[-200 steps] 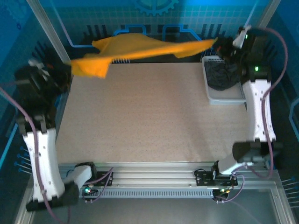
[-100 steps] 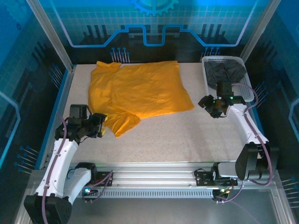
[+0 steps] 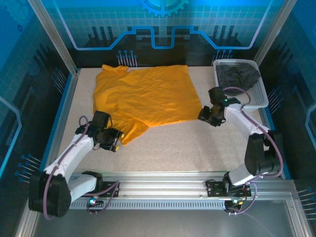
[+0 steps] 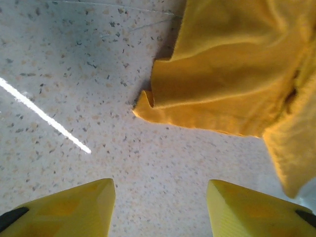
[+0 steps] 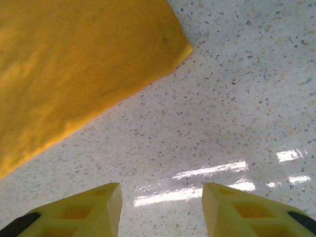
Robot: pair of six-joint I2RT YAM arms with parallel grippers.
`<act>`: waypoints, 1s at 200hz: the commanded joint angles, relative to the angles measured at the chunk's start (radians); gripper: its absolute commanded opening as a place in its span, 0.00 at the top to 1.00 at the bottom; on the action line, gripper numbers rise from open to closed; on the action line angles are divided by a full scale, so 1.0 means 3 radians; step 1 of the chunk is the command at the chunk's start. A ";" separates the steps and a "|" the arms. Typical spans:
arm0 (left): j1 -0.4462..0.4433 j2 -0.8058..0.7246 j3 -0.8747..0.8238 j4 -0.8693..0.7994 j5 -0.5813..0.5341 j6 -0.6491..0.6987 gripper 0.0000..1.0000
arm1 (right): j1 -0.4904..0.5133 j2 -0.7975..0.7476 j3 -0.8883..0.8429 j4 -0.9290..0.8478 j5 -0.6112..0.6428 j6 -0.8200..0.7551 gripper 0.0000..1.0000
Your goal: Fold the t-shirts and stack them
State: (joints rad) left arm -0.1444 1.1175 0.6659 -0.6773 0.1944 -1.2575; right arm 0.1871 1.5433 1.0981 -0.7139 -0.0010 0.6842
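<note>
Your shirt (image 3: 143, 96) lies spread flat for folding; left gripper (image 3: 115, 142) and right gripper (image 3: 204, 117) flank its near edge, jaws apart, empty.

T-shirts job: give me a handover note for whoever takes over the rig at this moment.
Left gripper: open, empty, low over the table, just short of the orange t-shirt's near sleeve.
Right gripper: open, empty, beside that shirt's near right corner.
Orange t-shirt: spread out on the table, unfolded.
Dark grey t-shirt: bunched in the white basket at the far right.
Done: orange shirt laid out.
Left: fold it, take out and fold the grey one, stack both.
</note>
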 commanded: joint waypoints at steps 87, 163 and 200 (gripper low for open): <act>-0.0148 0.1189 -0.0131 0.0834 -0.0249 0.0105 0.76 | 0.0022 0.0254 0.0363 -0.0027 0.0035 -0.0086 0.54; -0.0049 -0.0369 -0.0536 -0.0324 -0.0693 0.0170 1.00 | -0.0047 0.0197 0.0118 0.0013 0.0329 -0.0005 0.54; 0.0011 -0.0782 -0.0710 -0.0506 -0.0669 0.0046 1.00 | -0.0052 0.0575 0.0202 0.0157 0.0375 -0.0032 0.55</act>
State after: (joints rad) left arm -0.1539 0.9226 0.4885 -0.7273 0.0113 -1.2259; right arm 0.1802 1.6382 1.1465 -0.6949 0.0799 0.6724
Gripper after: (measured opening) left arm 0.053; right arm 0.457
